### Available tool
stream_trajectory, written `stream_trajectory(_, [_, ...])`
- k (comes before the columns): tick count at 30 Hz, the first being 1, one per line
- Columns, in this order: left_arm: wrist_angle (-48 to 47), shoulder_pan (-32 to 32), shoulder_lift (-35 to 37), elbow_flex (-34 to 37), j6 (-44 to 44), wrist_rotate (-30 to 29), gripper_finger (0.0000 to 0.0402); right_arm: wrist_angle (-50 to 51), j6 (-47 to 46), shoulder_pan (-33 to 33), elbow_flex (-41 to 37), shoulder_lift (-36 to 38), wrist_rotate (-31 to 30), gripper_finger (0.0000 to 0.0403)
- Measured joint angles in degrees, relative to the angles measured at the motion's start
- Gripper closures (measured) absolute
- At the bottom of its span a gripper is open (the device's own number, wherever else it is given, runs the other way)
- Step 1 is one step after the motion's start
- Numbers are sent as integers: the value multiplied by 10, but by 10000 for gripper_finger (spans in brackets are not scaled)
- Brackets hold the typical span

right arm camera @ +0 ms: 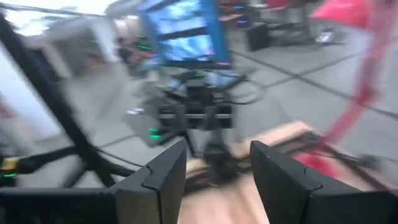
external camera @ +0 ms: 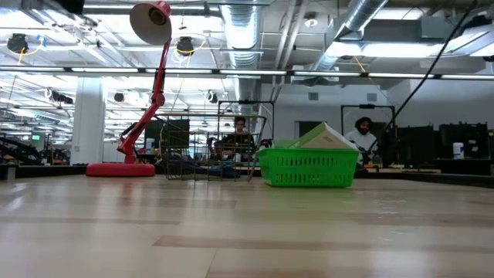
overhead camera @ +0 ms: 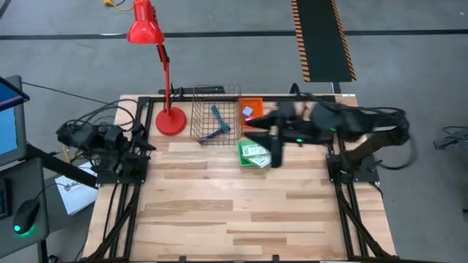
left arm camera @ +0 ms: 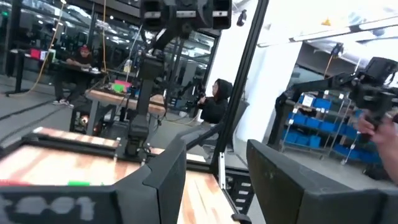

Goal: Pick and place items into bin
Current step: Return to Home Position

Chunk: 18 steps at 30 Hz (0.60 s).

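Observation:
A green bin (overhead camera: 254, 154) (external camera: 309, 167) stands on the table with white green-printed packets (overhead camera: 251, 151) inside; one packet (external camera: 325, 137) sticks up over its rim. A wire basket (overhead camera: 216, 114) (external camera: 220, 139) holds the teal pen-like stick (overhead camera: 220, 117) and the dark blue cord (overhead camera: 211, 136). An orange tray (overhead camera: 251, 107) behind the bin carries a small pink thing (overhead camera: 248, 112). A pale-blue cube shows in the tray. My right gripper (overhead camera: 266, 137) (right arm camera: 217, 171) hangs open and empty above the bin's right side, pointing toward the table's left. My left gripper (left arm camera: 214, 168) waits open at the left edge.
A red desk lamp (overhead camera: 162, 69) (external camera: 143, 93) stands on its round base (overhead camera: 170, 121) left of the wire basket. Bare wood (overhead camera: 234, 212) fills the near half of the table. People sit in the room beyond the table (external camera: 363, 133). A monitor (overhead camera: 9, 117) is off the left edge.

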<state>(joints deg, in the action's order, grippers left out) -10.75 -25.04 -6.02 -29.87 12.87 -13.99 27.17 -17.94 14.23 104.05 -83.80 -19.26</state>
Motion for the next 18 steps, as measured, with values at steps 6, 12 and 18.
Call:
stream_trajectory(6, [8, 0, 57, 82, 27, -10, 244, 145, 4, 84, -1, 66, -161, 232])
stream_trajectory(12, [47, 0, 49, 136, 34, -32, 244, 194, 20, 153, -37, 141, -230, 232])
stream_trajectory(18, [174, 0, 50, 214, 29, -35, 244, 107, 56, 209, -208, 281, -234, 232])
